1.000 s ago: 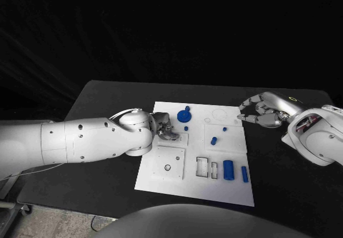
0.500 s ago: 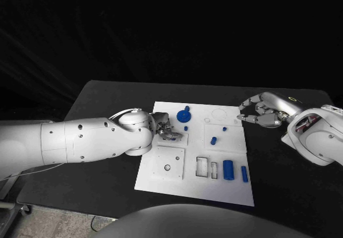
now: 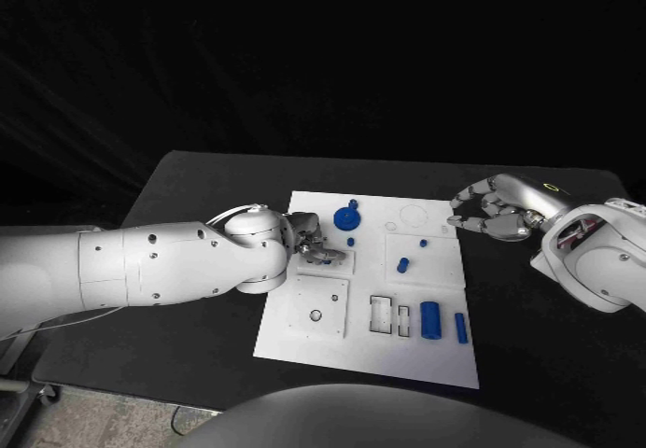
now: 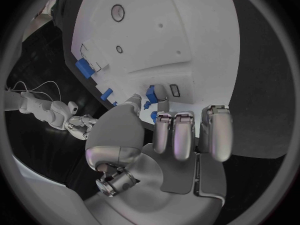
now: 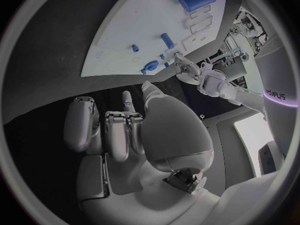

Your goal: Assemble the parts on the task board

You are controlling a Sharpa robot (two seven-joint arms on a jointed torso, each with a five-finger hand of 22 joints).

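The flat white task board [image 3: 366, 359] lay mid-counter [image 3: 202, 196], matte black. The silver left hand [image 3: 307, 245] rested on the board's left part, fingertips pinching a small blue part [image 4: 151, 94]. The right hand [image 3: 491, 210] hovered off the board's right edge, fingers curled, holding nothing. A blue cylinder [image 3: 429, 319] lay near the front.

The head camera looked down from above on the white task board [image 3: 363, 359]; both wrist cameras sat close behind their hands, sharing that board.
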